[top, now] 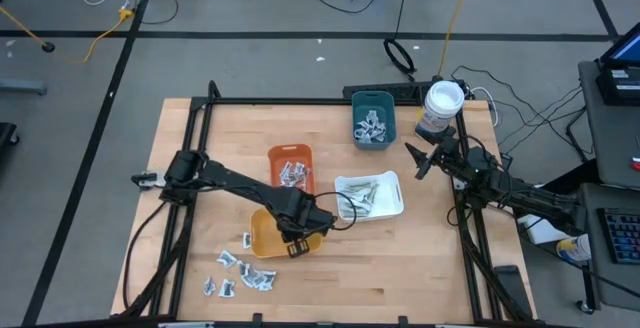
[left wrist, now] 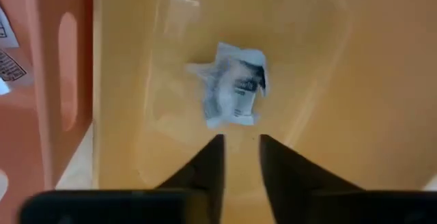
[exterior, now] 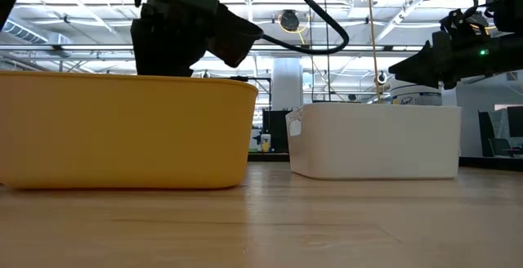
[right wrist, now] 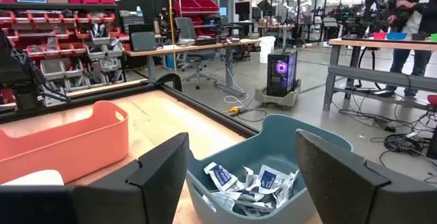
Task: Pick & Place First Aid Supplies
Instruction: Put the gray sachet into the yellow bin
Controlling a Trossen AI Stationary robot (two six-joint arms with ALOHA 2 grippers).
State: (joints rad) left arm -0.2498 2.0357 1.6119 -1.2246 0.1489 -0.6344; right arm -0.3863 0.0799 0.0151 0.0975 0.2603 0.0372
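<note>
Left gripper [left wrist: 240,157] hangs over the yellow plastic tray [top: 268,230], its two dark fingers [left wrist: 208,166] a little apart with nothing between them. Just beyond the fingertips one crumpled silvery-white sachet with blue marks [left wrist: 233,86] lies loose on the yellow floor of the tray, not touching the fingers.

More sachets of this kind lie scattered on the wooden table [top: 420,258] near its front edge [top: 240,270], beside the yellow tray. Others fill the orange plastic tray [top: 291,154] and the teal plastic tray [right wrist: 300,138]. Slim pale green-white strips [top: 363,194] lie in the white plastic tray [top: 390,204].

Right gripper [right wrist: 242,166] waits well apart, near the teal tray, with its fingers wide open and empty. A white cylindrical tub with a blue label [top: 440,106] stands at the table's far right corner.
</note>
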